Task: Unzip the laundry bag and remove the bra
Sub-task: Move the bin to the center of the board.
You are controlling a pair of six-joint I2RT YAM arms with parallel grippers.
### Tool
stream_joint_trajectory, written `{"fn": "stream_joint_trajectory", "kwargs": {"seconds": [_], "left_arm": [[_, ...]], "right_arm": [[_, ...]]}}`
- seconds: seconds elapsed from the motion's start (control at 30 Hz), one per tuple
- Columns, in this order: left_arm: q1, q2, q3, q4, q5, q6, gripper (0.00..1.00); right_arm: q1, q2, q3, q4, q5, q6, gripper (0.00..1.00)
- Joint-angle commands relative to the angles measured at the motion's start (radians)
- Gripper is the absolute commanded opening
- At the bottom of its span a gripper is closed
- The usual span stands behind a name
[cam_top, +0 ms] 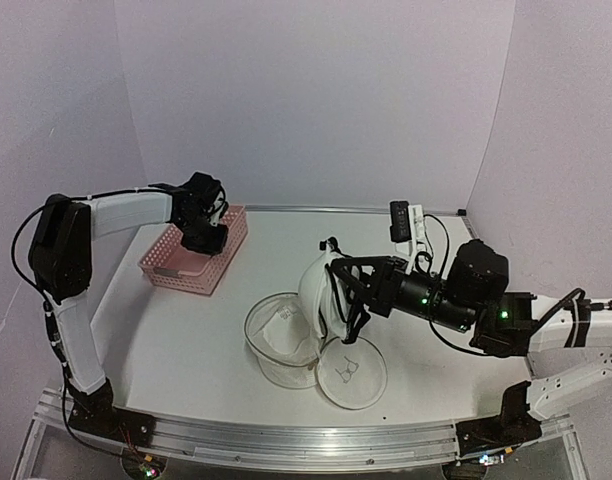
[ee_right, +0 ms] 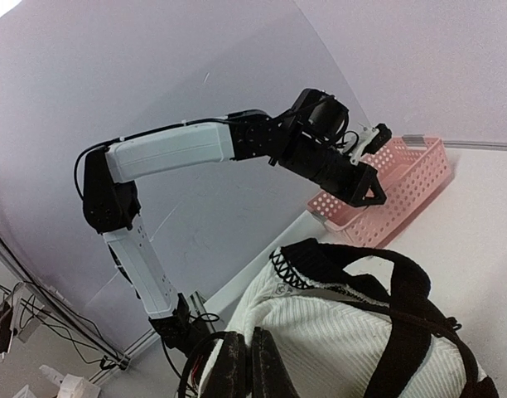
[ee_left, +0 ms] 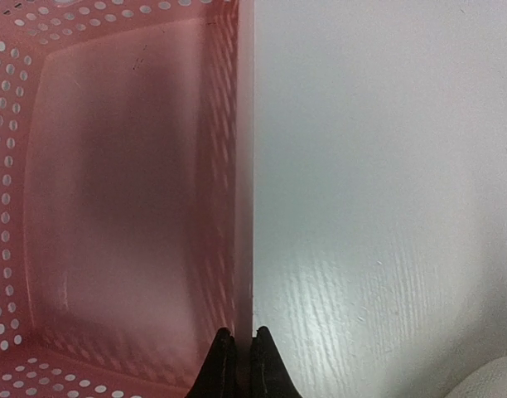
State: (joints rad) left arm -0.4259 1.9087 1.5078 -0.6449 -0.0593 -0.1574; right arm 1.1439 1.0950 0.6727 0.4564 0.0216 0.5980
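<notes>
The right jaws are clamped on the bra (cam_top: 315, 287), holding it up at frame centre just above the laundry bag (cam_top: 352, 374). The bag lies unzipped in two open halves on the counter (cam_top: 186, 340), so the hold looks meant to lift the bra clear. It is white ribbed fabric with black straps and edging. The left jaws, closed on the wall of the pink basket (cam_top: 176, 262) at upper left, are out of the way.

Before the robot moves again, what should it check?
1. Laundry bag unzipped: ok, both halves lie open.
2. Right tool gripping the bra: ok, shut on it.
3. Bra fully clear of the bag: cannot tell, its lower edge hangs close to one half.
4. Straps free of snags: cannot tell.
5. Left tool out of the way: ok, off at the pink basket, pinching its wall.
</notes>
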Motion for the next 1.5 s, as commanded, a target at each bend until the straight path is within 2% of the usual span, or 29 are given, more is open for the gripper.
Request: {"fn": "stream_joint_trajectory", "kwargs": {"seconds": [0.0, 0.4, 0.73, 1.03, 1.47], "left_arm": [[-0.074, -0.075, -0.045, 0.055, -0.014, -0.023, 0.0], [-0.303, -0.152, -0.176, 0.124, -0.022, -0.042, 0.0], [-0.439, -0.189, -0.232, 0.146, -0.034, -0.059, 0.0], [-0.45, -0.173, -0.265, 0.211, -0.044, -0.018, 0.0], [-0.448, -0.004, -0.065, 0.22, -0.002, 0.127, 0.0]], "right_arm": [[-0.004, -0.051, -0.01, 0.012, 0.041, -0.012, 0.0], [-0.002, -0.101, -0.024, -0.022, 0.071, -0.018, 0.0], [-0.003, -0.104, -0.016, -0.042, 0.085, -0.023, 0.0], [-0.004, -0.08, 0.006, -0.059, 0.105, -0.028, 0.0], [-0.004, -0.061, 0.043, -0.101, 0.14, -0.044, 0.0]]}}
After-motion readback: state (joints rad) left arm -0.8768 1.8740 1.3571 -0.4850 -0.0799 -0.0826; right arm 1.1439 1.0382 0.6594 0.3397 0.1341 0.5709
